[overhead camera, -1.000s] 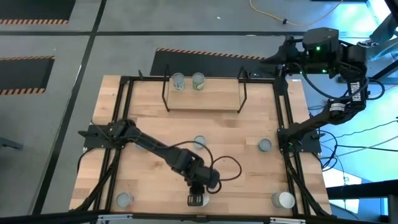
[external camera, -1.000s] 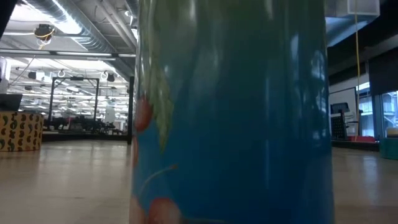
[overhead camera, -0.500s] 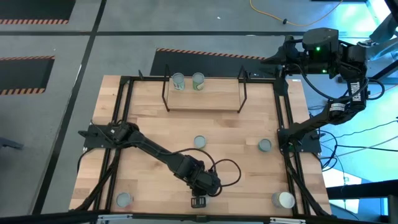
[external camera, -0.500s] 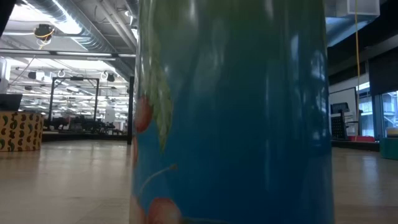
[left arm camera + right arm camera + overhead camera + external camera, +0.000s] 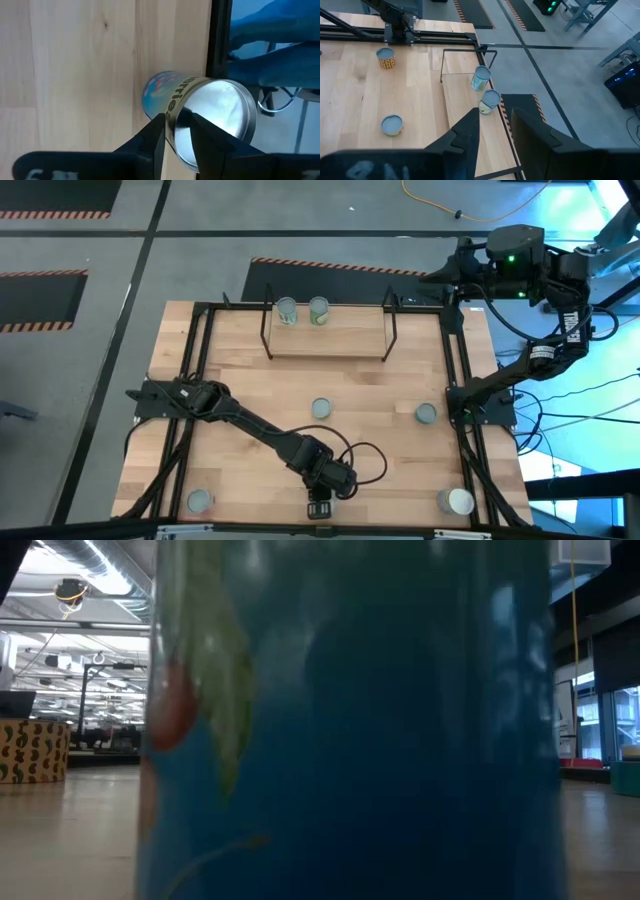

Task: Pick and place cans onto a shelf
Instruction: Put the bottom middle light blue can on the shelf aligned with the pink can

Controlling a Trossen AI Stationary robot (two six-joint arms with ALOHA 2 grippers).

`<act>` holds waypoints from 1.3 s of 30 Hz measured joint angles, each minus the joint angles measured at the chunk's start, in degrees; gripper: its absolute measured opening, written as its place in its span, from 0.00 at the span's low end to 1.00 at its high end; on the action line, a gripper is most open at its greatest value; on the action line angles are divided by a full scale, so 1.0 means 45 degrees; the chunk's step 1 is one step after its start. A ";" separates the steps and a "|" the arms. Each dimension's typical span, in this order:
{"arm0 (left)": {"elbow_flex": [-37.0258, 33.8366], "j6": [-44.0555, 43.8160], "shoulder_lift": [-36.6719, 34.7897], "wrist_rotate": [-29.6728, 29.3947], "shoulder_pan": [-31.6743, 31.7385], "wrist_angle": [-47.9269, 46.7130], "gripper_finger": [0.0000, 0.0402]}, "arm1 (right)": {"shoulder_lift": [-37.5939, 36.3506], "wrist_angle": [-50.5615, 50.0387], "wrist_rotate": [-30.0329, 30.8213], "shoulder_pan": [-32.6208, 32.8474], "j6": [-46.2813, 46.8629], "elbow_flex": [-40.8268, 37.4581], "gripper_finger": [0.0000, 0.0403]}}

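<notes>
A blue can point(image 5: 165, 97) with a silver top point(image 5: 215, 120) stands at the middle of the table's near edge. It fills the low view point(image 5: 350, 720). My left gripper point(image 5: 320, 506) is over it, fingers pointing down, and hides it in the high view. My left gripper point(image 5: 175, 125) is closed to a narrow gap on the can's rim. The shelf point(image 5: 328, 340) stands at the far edge with two cans point(image 5: 287, 310) point(image 5: 318, 310) on it. My right gripper point(image 5: 495, 125) hangs open beyond the table's far right corner. My left gripper has the blue can's top rim point(image 5: 172, 117) between its two fingers. One finger point(image 5: 155, 132) is outside against the blue side. The other finger point(image 5: 200, 130) is over the silver top. The fingers come from above, pointing down. The can's foot is hidden.
Loose cans stand on the table at the middle point(image 5: 320, 408), right point(image 5: 426, 413), near left corner point(image 5: 200, 500) and near right corner point(image 5: 455, 500). A black rail point(image 5: 220, 50) runs along the near edge beside the blue can.
My left gripper has gone toward the table's near edge. The blue can has come nearer to the low camera and now fills more of that view.
</notes>
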 joint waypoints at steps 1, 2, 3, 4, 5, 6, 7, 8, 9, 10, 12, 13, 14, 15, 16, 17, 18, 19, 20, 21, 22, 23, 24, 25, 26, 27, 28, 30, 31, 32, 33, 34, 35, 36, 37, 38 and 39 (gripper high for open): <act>0.0000 0.0000 -0.0004 0.0016 0.0004 0.0005 0.21 | 0.0000 0.0000 0.0001 0.0000 -0.0003 0.0000 0.29; 0.0000 0.0005 -0.0005 0.0008 0.0024 0.0000 0.21 | 0.0000 0.0000 -0.0001 0.0000 0.0000 0.0000 0.29; 0.0000 0.0005 -0.0005 -0.0035 0.0024 0.0000 0.21 | 0.0000 0.0000 -0.0002 0.0000 -0.0003 0.0000 0.29; 0.0000 0.0005 -0.0005 -0.0041 0.0047 0.0000 0.21 | 0.0000 0.0000 0.0001 0.0000 0.0000 0.0000 0.29; 0.0000 0.0006 -0.0005 -0.0037 0.0066 -0.0005 0.21 | 0.0000 0.0000 0.0001 0.0000 -0.0005 0.0000 0.29; 0.0000 0.0005 -0.0005 -0.0002 0.0085 -0.0010 0.21 | 0.0000 0.0004 -0.0004 0.0000 0.0000 0.0000 0.29; -0.0005 0.0002 -0.0005 0.0025 0.0097 -0.0010 0.20 | 0.0000 0.0000 0.0001 0.0000 -0.0002 0.0000 0.29; -0.0005 -0.0010 -0.0005 0.0025 0.0099 -0.0016 0.20 | 0.0000 0.0004 -0.0001 0.0000 -0.0002 0.0000 0.29; -0.0005 -0.0005 -0.0005 0.0022 0.0101 -0.0019 0.19 | 0.0000 0.0000 0.0001 0.0000 0.0000 0.0000 0.29; -0.0005 0.0005 -0.0005 0.0022 0.0097 -0.0020 0.17 | 0.0000 0.0002 0.0001 0.0000 -0.0003 0.0000 0.29; -0.0005 0.0005 -0.0005 -0.0039 0.0101 -0.0056 0.12 | 0.0000 0.0000 -0.0004 0.0000 0.0000 0.0000 0.29; -0.0005 0.0009 -0.0005 -0.0089 0.0124 -0.0067 0.09 | 0.0000 0.0000 0.0001 0.0000 0.0000 0.0000 0.29; -0.0005 0.0010 -0.0010 -0.0149 0.0131 -0.0077 0.06 | 0.0000 0.0000 0.0001 0.0000 -0.0004 0.0000 0.29; -0.0005 0.0008 -0.0018 -0.0236 0.0136 -0.0104 0.03 | 0.0000 0.0000 0.0001 0.0000 0.0000 0.0000 0.29; -0.0005 0.0003 -0.0019 -0.0327 0.0131 -0.0136 0.02 | 0.0000 0.0000 0.0001 0.0000 0.0000 0.0000 0.29; 0.0000 0.0003 -0.0024 -0.0379 0.0126 -0.0206 0.02 | 0.0000 0.0000 0.0001 0.0000 0.0000 0.0000 0.29; 0.0000 -0.0008 -0.0029 -0.0386 0.0126 -0.0263 0.01 | 0.0000 0.0000 0.0001 0.0000 0.0000 0.0000 0.29; 0.0000 -0.0007 -0.0029 -0.0379 0.0128 -0.0310 0.01 | 0.0000 0.0000 0.0001 0.0000 0.0000 0.0000 0.29; 0.0000 0.0008 -0.0029 -0.0349 0.0138 -0.0341 0.01 | 0.0000 0.0000 0.0001 0.0000 0.0000 0.0000 0.29; 0.0000 0.0010 -0.0029 -0.0337 0.0156 -0.0350 0.01 | 0.0000 0.0000 0.0000 0.0000 0.0000 0.0000 0.29; 0.0000 0.0005 -0.0034 -0.0315 0.0183 -0.0355 0.01 | 0.0000 0.0000 0.0001 0.0000 0.0000 0.0000 0.29; -0.0012 0.0000 -0.0098 -0.0300 0.0213 -0.0396 0.01 | 0.0000 0.0000 0.0001 0.0000 0.0000 0.0000 0.29; -0.0029 0.0000 -0.0149 -0.0312 0.0252 -0.0469 0.00 | 0.0000 0.0000 -0.0003 0.0000 0.0000 0.0000 0.29; -0.0029 -0.0031 -0.0194 -0.0265 0.0306 -0.0476 0.00 | 0.0000 -0.0005 -0.0002 0.0000 0.0000 0.0000 0.29; -0.0027 -0.0055 -0.0291 -0.0262 0.0361 -0.0546 0.00 | 0.0000 -0.0005 0.0000 0.0000 0.0004 0.0000 0.29; -0.0024 -0.0079 -0.0402 -0.0390 0.0401 -0.0714 0.00 | 0.0000 -0.0005 -0.0002 0.0000 0.0001 0.0000 0.29; -0.0012 -0.0110 -0.0536 -0.0434 0.0458 -0.0761 0.00 | 0.0000 -0.0010 -0.0004 0.0002 0.0002 0.0000 0.29; 0.0072 -0.0320 -0.0894 -0.0492 0.0589 -0.0668 0.00 | 0.0000 -0.0010 0.0001 0.0002 0.0000 0.0005 0.29; 0.0091 -0.0421 -0.1104 -0.0493 0.0652 -0.0732 0.00 | 0.0000 -0.0010 -0.0003 0.0001 0.0000 0.0005 0.29; 0.0092 -0.0550 -0.1327 -0.0514 0.0714 -0.0899 0.00 | 0.0000 -0.0010 0.0001 0.0000 0.0000 0.0005 0.29; 0.0092 -0.0663 -0.1518 -0.0562 0.0796 -0.1104 0.00 | 0.0000 -0.0010 0.0000 0.0000 0.0001 0.0005 0.29; 0.0092 -0.0748 -0.1693 -0.0577 0.0872 -0.1265 0.00 | 0.0000 -0.0010 -0.0003 0.0005 0.0000 0.0005 0.29; 0.0092 -0.0827 -0.1844 -0.0652 0.0948 -0.1495 0.00 | 0.0000 -0.0010 0.0001 0.0000 0.0005 0.0005 0.29; 0.0092 -0.0960 -0.1988 -0.0786 0.1048 -0.1756 0.00 | 0.0000 -0.0010 0.0001 0.0002 0.0000 0.0005 0.29; 0.0092 -0.1079 -0.2169 -0.0886 0.1151 -0.2068 0.00 | 0.0000 -0.0010 0.0001 0.0000 0.0000 0.0005 0.29; 0.0092 -0.1169 -0.2357 -0.1025 0.1278 -0.2424 0.00 | 0.0000 -0.0010 0.0001 0.0001 0.0000 0.0005 0.29; 0.0092 -0.1278 -0.2553 -0.1121 0.1434 -0.2685 0.00 | 0.0000 -0.0005 -0.0002 0.0005 0.0000 0.0005 0.29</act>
